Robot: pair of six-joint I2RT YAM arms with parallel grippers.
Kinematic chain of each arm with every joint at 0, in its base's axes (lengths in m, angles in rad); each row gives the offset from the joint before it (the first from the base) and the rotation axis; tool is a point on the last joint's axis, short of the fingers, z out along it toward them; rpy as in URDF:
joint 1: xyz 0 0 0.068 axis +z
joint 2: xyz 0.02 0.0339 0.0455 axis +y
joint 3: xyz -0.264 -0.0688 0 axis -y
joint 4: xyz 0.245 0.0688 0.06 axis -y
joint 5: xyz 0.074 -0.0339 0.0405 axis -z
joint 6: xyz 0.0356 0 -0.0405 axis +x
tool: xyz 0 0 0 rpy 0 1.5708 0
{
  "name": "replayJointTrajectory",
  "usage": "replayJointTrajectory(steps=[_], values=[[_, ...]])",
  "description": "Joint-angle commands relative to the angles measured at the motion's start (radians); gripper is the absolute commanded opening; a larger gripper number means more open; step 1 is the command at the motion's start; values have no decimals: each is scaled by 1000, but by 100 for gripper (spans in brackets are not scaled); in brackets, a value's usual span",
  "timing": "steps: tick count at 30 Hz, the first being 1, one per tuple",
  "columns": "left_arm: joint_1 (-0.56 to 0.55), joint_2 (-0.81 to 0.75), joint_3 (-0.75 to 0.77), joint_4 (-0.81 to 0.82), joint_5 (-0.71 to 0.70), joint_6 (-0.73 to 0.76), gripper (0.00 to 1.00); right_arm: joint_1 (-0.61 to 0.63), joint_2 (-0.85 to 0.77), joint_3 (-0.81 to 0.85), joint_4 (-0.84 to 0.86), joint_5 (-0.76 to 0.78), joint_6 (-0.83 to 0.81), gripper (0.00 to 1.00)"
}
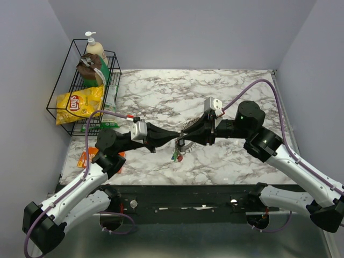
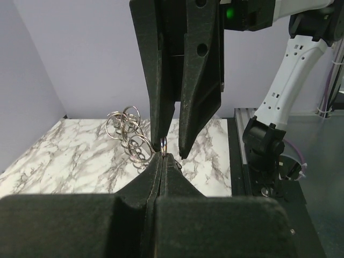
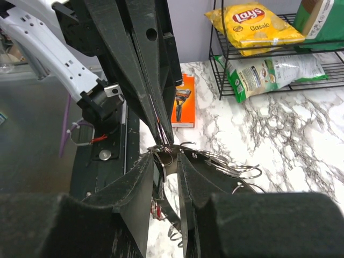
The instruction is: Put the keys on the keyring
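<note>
- Marble-look table [image 1: 215,91] runs wall to wall between plain lilac walls [image 1: 188,32], with a black rail along its near edge.
- At the rear left a black wire rack [image 1: 56,105] holds a yellow chip bag [image 1: 78,102], a pump bottle [image 1: 95,48] and green packs; an orange pack [image 3: 183,102] lies flat near the left arm's side.
- Both arms meet tip to tip over the middle of the table.
- Left gripper [image 2: 161,157]: fingers pressed together, pinching a thin silvery loop of the keyring [image 2: 127,131].
- The bunch of wire loops hangs just beside those tips, off the surface.
- Right gripper [image 3: 165,157]: fingers apart, straddling the left tips and the wire.
- Whether the right pads press on anything I cannot tell.
- Keys [image 1: 176,156] with green and red heads dangle just under the meeting point.
- From above, the black fingers cover most of the ring.
- In the right wrist view a flat bit sits between the right fingers, too dark to name.
</note>
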Motion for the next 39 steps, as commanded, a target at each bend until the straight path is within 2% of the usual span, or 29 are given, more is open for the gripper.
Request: replayJointTrajectory(steps=[1, 8, 12, 19, 22, 23, 24, 28, 33, 34, 37, 39], values=[[-5, 6, 16, 84, 57, -16, 0, -5, 10, -2, 43, -47, 21, 32], [-5, 29, 17, 109, 74, -30, 0, -5, 21, 5, 60, -75, 38, 31], [-5, 38, 25, 112, 77, -30, 0, -5, 29, 8, 62, -88, 39, 26], [-5, 55, 29, 112, 90, -34, 0, -5, 32, 9, 89, -128, 56, 22], [-5, 60, 29, 107, 94, -36, 0, -5, 32, 6, 100, -139, 87, 12], [-5, 60, 29, 106, 95, -34, 0, -5, 33, 5, 99, -144, 88, 4], [-6, 61, 28, 104, 97, -33, 0, -5, 33, 5, 99, -145, 88, 1], [-5, 52, 28, 87, 95, -22, 0, -5, 32, 0, 99, -145, 85, 0], [-5, 28, 48, -31, 77, 38, 0, -5, 27, 0, 99, -141, 82, 1], [-5, 15, 65, -63, 72, 55, 1, -5, 27, -2, 97, -136, 79, 0], [-6, -8, 108, -202, 51, 127, 24, -6, 32, 9, 77, -125, 69, 0], [-5, -18, 129, -308, 19, 177, 34, -5, 35, 20, 56, -121, 69, 0]])
